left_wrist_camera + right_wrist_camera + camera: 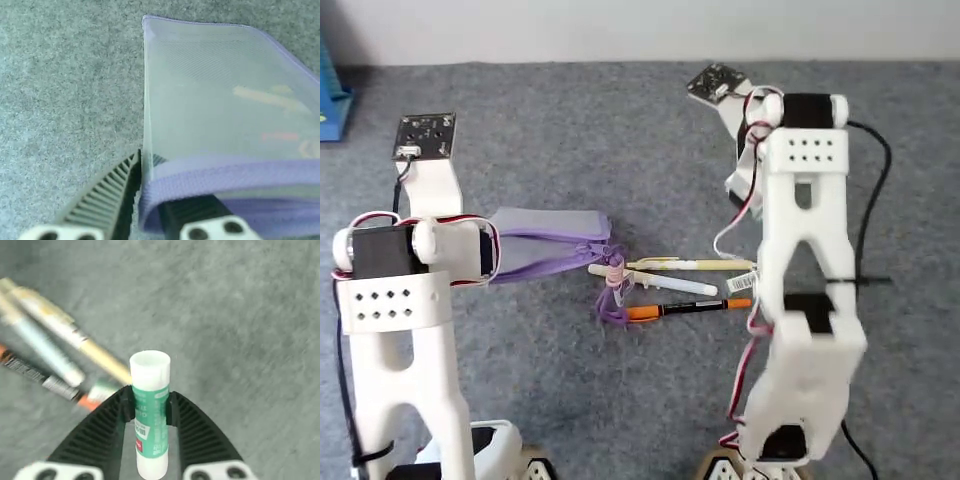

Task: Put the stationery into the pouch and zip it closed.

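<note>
We have the glue stick (150, 415) clamped at its middle in the right gripper (150, 394), over the grey carpet (620, 130) near the pens (685, 285). The pouch (545, 248) lies just beside them, its edge pinched by the left gripper (150, 182). We should line the stick up with the pouch's mouth before letting go.

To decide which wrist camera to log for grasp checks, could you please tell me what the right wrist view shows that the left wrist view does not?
Right wrist view, not the left: a green-and-white glue stick clamped in the right gripper, with three pens lying beyond it. Left wrist view, not the right: the translucent pouch with its purple band, its edge pinched by the left gripper. Shared: the grey carpet underneath.
</note>
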